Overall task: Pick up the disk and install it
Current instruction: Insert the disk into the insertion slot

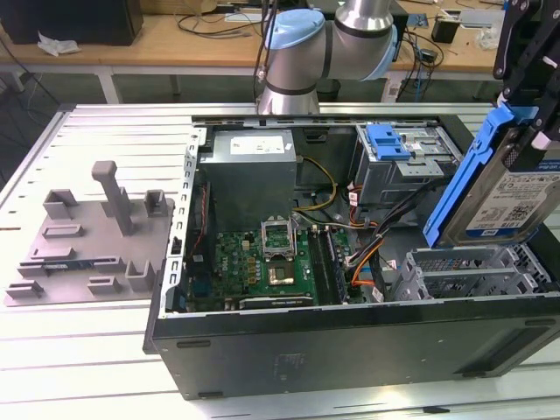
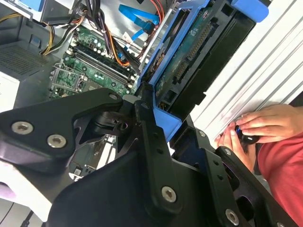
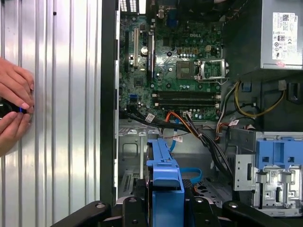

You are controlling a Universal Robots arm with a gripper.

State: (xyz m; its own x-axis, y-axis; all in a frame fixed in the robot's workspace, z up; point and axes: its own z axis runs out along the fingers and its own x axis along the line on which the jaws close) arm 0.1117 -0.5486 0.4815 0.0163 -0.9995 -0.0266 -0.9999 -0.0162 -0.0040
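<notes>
exterior view: disk [image 1: 512, 192] was clear of the table, tilted, clamped in the gripper [image 1: 523, 105] over the open case's [image 1: 306, 350] drive cage [image 1: 472, 271]. second wrist view: fingers [image 2: 150, 137] were closed on its blue carrier. first wrist view: disk edge-on above the cage, not seated. pickup done, install left.

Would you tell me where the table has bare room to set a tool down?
The slatted table is bare in front of and behind the grey fixture on the exterior view's left. Inside the computer case, cables crowd beside the gripped disk.
</notes>
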